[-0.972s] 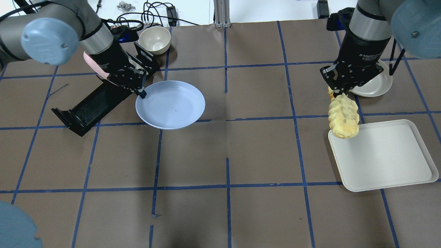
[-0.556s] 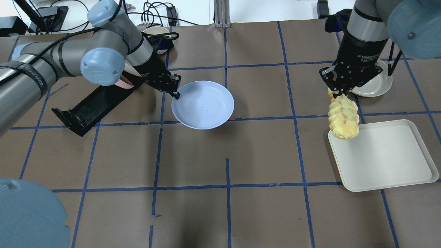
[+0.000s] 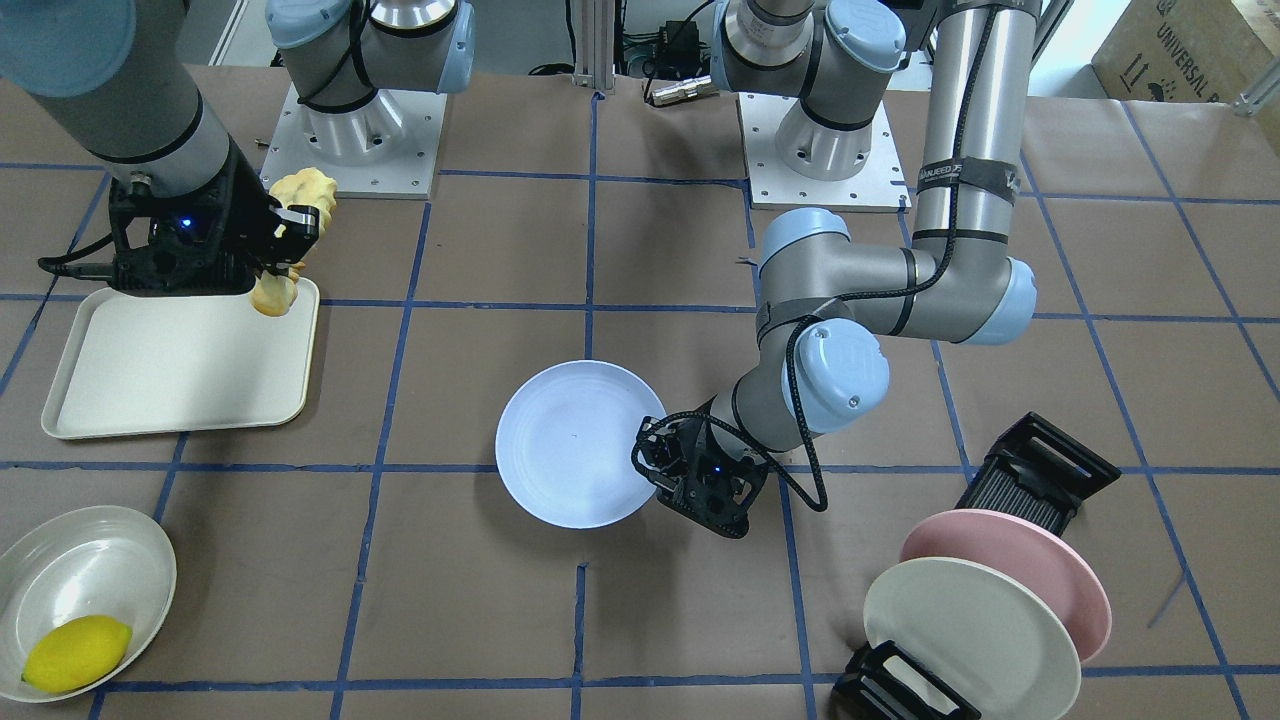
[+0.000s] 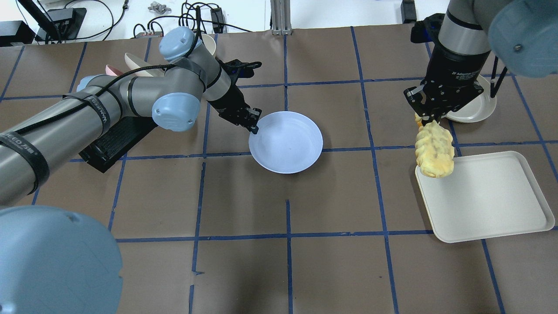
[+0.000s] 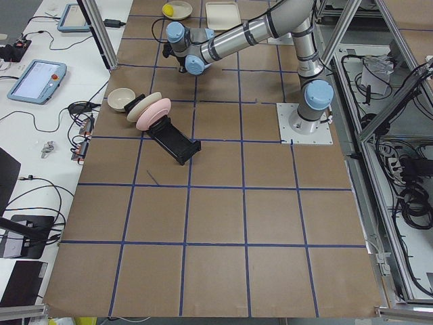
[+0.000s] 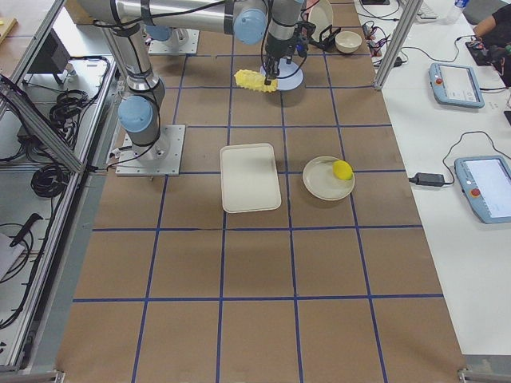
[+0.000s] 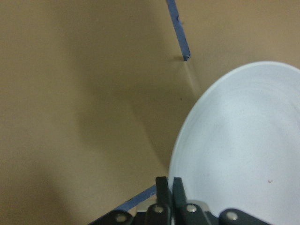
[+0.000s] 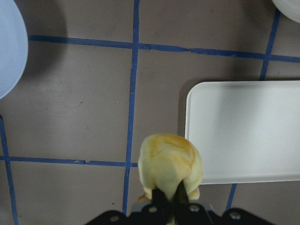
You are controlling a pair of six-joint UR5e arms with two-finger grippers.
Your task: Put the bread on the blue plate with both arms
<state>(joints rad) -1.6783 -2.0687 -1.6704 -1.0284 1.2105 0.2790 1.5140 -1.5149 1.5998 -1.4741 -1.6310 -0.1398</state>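
Observation:
The pale blue plate [image 4: 286,141] hangs near the table's middle, pinched at its rim by my left gripper [image 4: 253,127], which is shut on it; the plate [image 3: 575,442] and gripper [image 3: 655,462] also show in the front view, and the plate [image 7: 243,145] fills the lower right of the left wrist view. My right gripper [image 4: 423,119] is shut on one end of the golden, bumpy bread [image 4: 433,149], which hangs above the white tray's corner. The bread [image 8: 171,161] shows in the right wrist view and in the front view [image 3: 295,195].
A white tray [image 4: 488,196] lies at the right. A cream plate [image 3: 85,585] holds a lemon [image 3: 75,652]. A black dish rack [image 3: 1040,485] holds a pink plate [image 3: 1030,560] and a cream plate [image 3: 965,630]. A cream bowl [image 5: 122,98] stands behind it.
My left gripper has carried the blue plate to the right, from beside the rack toward the table's middle. My right gripper and the bread have stayed nearly still.

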